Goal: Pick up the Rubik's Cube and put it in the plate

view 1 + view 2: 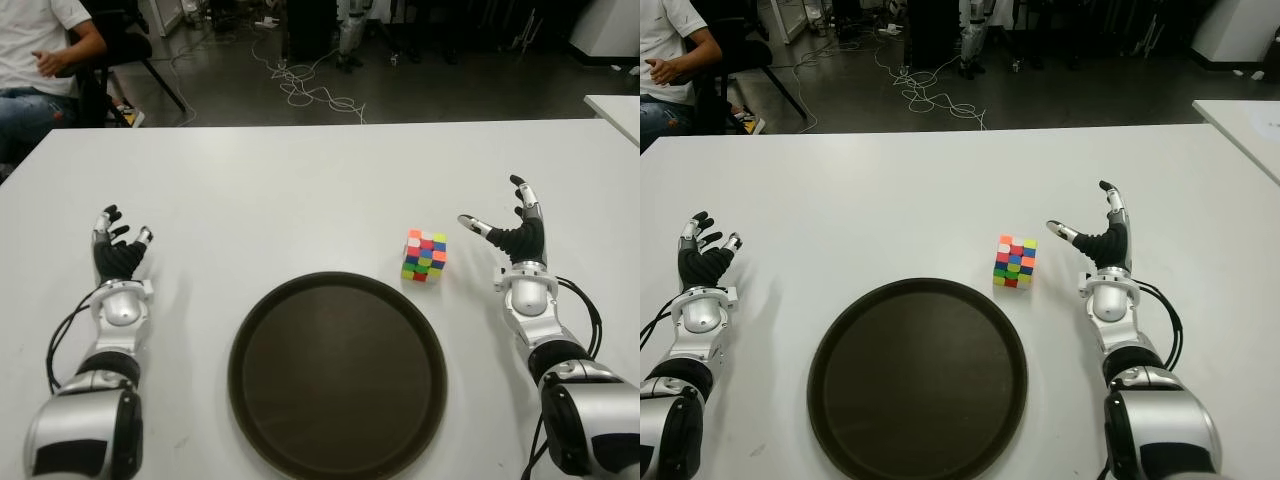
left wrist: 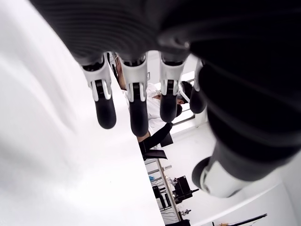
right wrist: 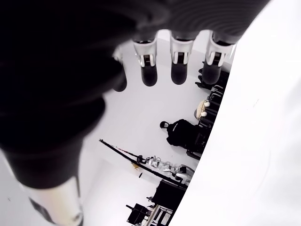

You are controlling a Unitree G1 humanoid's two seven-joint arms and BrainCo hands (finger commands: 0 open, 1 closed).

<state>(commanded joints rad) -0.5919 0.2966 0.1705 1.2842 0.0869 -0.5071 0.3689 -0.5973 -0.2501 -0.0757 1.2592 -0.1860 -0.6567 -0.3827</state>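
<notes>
The Rubik's Cube (image 1: 424, 255) stands on the white table (image 1: 300, 190), just past the right far rim of the round dark plate (image 1: 337, 372). My right hand (image 1: 505, 232) is to the right of the cube, a short gap away, open with thumb and fingers spread and nothing in it. Far on the left side of the table is my left hand (image 1: 118, 245), open and empty, well away from both the plate and the cube. The plate holds nothing. Neither wrist view shows the cube.
A seated person (image 1: 40, 60) is at the far left beyond the table. Cables (image 1: 310, 90) lie on the floor behind it. A second white table's corner (image 1: 615, 110) shows at the far right.
</notes>
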